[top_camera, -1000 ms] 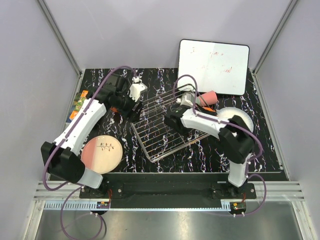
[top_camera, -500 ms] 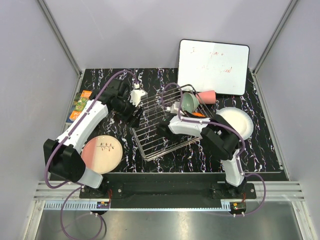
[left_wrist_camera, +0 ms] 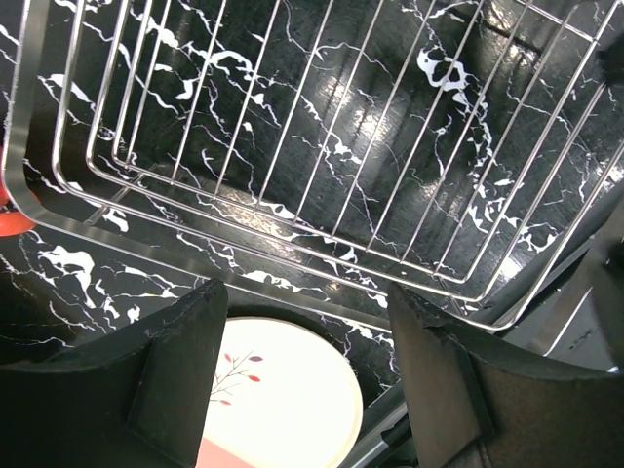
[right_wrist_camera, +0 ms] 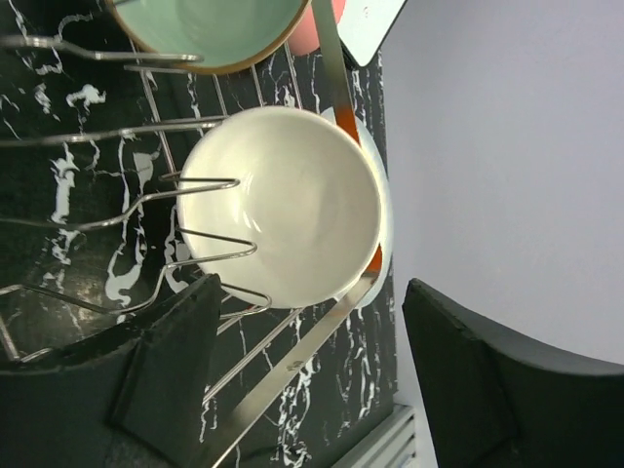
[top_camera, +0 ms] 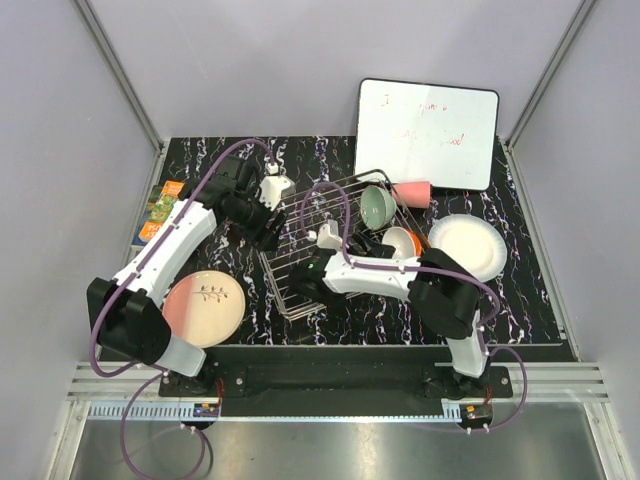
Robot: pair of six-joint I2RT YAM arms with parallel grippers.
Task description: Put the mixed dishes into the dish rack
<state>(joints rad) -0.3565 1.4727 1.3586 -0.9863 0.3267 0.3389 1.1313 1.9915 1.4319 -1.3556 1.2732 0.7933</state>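
My left claw (left_wrist_camera: 304,302) and right claw (right_wrist_camera: 312,288) are both apart, holding nothing. The twig plate (top_camera: 203,308) lies flat on the table (top_camera: 500,300), left of the rack (top_camera: 290,275). It looks stiff, smooth and breakable; I would pinch its rim gently

Nothing here is legible to me. The white rectangular whiteboard with a dark frame (top_camera: 428,134), standing beyond the far right corner of the silver wire dish rack (top_camera: 300,225), carries a few faint red handwritten marks, too pale and small to read. Any print on the green-and-orange book (top_camera: 160,205) left of the rack is too tiny to tell. The round pink-and-cream plate (top_camera: 203,309), near left of the rack, bears only a dark twig drawing.
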